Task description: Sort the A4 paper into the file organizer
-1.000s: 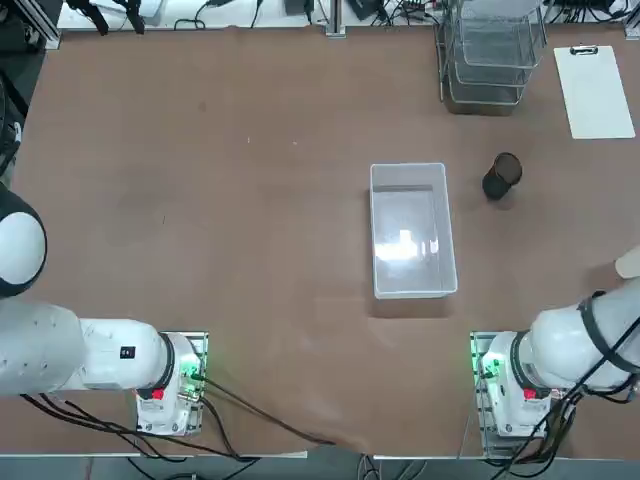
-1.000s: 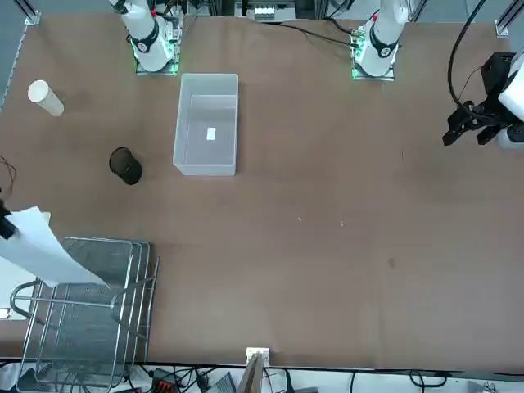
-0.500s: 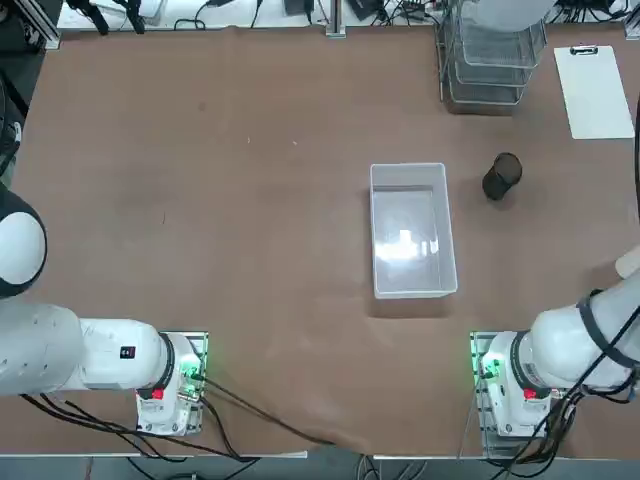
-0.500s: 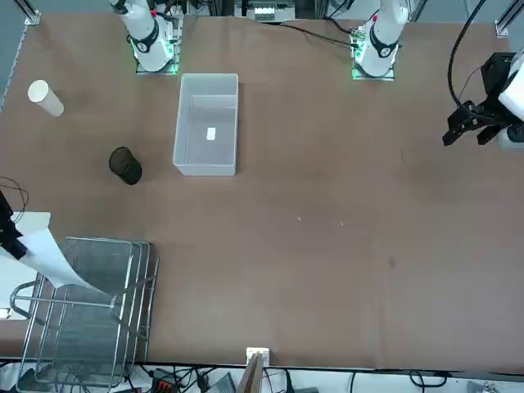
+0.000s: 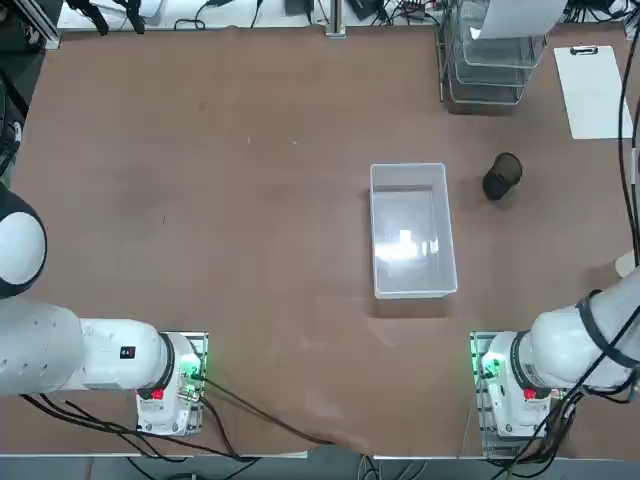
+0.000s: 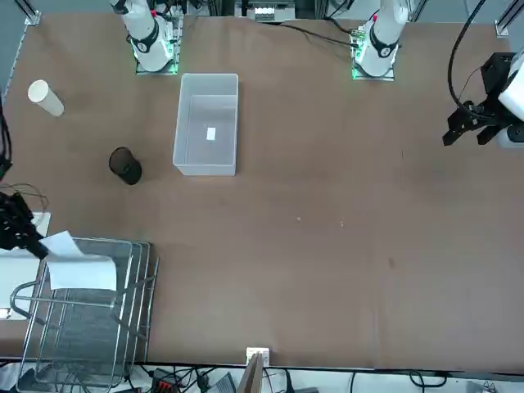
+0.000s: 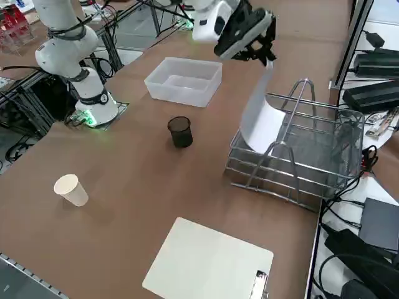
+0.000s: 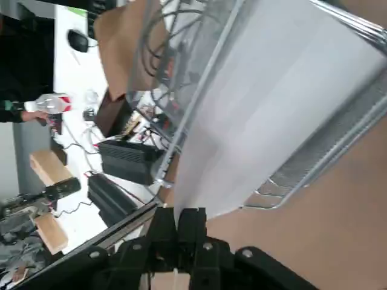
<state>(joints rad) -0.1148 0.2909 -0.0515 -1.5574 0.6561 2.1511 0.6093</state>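
Paper (image 7: 260, 121), pinched by the right pincer (image 7: 267, 59), droops into the file organizer (image 7: 312, 156), lower edge hidden.

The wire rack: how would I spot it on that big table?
Look at the brown table's far corner from the robot, on its right. The wire rack stands there, a white sheet hanging into it from the right end effector. Unlike the clear bin, it is silver mesh.

File organizer (image 5: 487, 60) cut by top view's upper edge; lowest tiers run off front view. Right gripper (image 8: 178, 221) out of top view; in front view dark, half off edge. A4 paper (image 7: 260, 115) lower end behind rack wire; tier entered unclear. Clipboard (image 7: 209, 261) clip cropped.
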